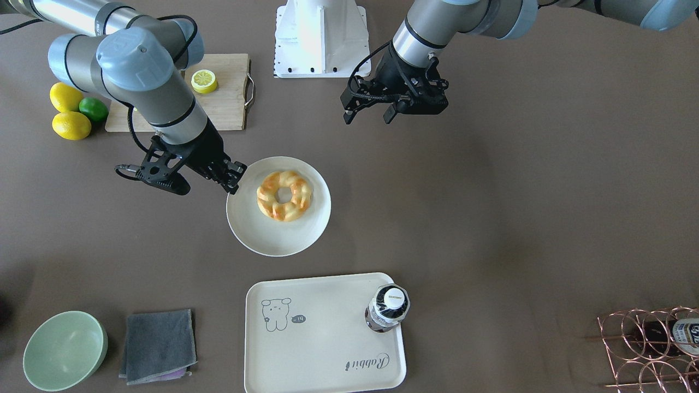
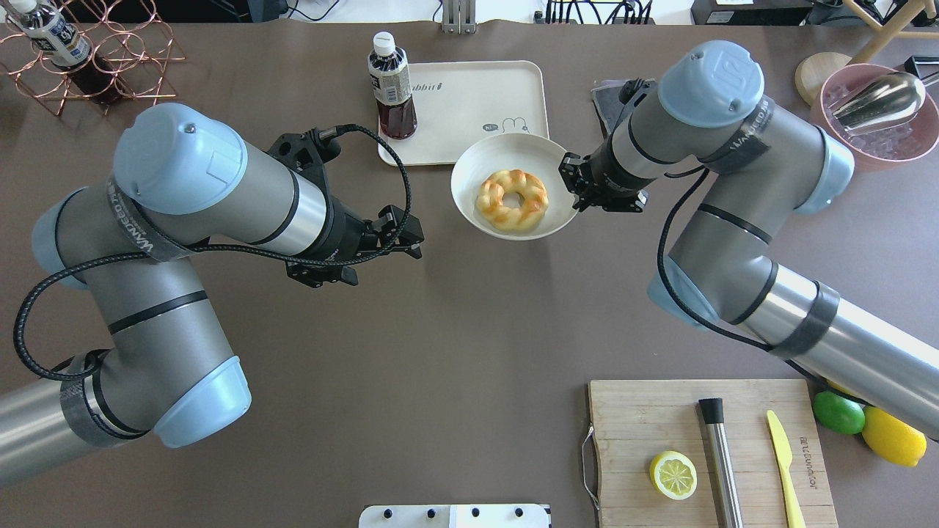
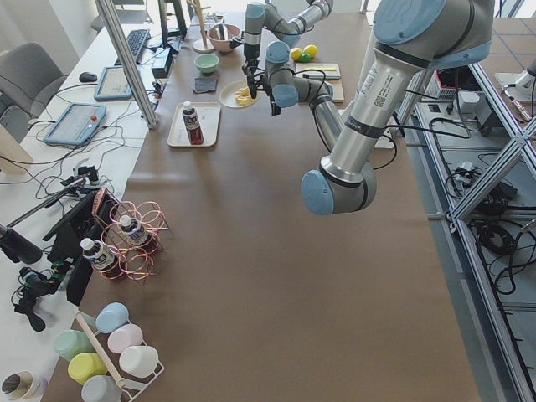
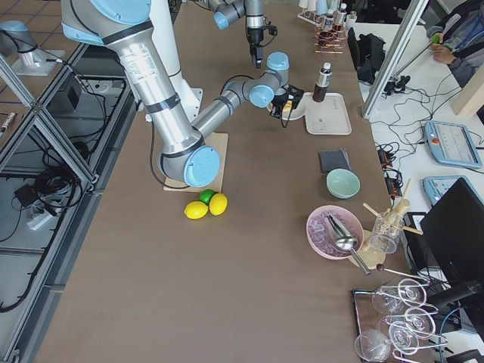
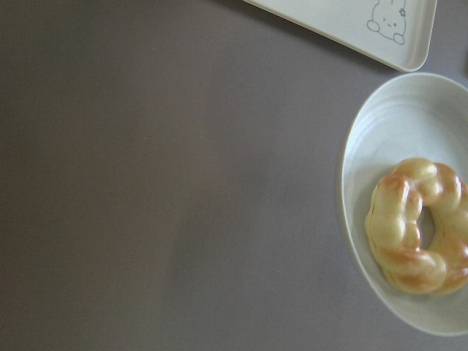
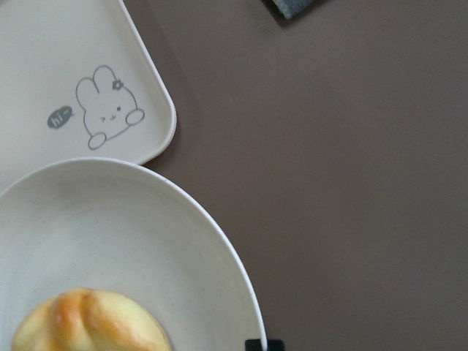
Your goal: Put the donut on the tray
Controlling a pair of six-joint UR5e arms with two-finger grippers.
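Observation:
The donut, a twisted golden ring with orange-brown patches, lies on a round off-white plate. My right gripper is shut on the plate's rim; both fingertips show at the rim. The cream rabbit tray lies just beyond the plate, and the plate's edge covers one tray corner in the overhead and right wrist views. My left gripper is open and empty, to the plate's side. The left wrist view shows the donut and a tray corner.
A dark-drink bottle stands on the tray's corner. A wooden cutting board with a lemon half, knife and steel rod is near the robot, with lemons and a lime beside it. A green bowl, grey cloth and wire bottle rack line the far side.

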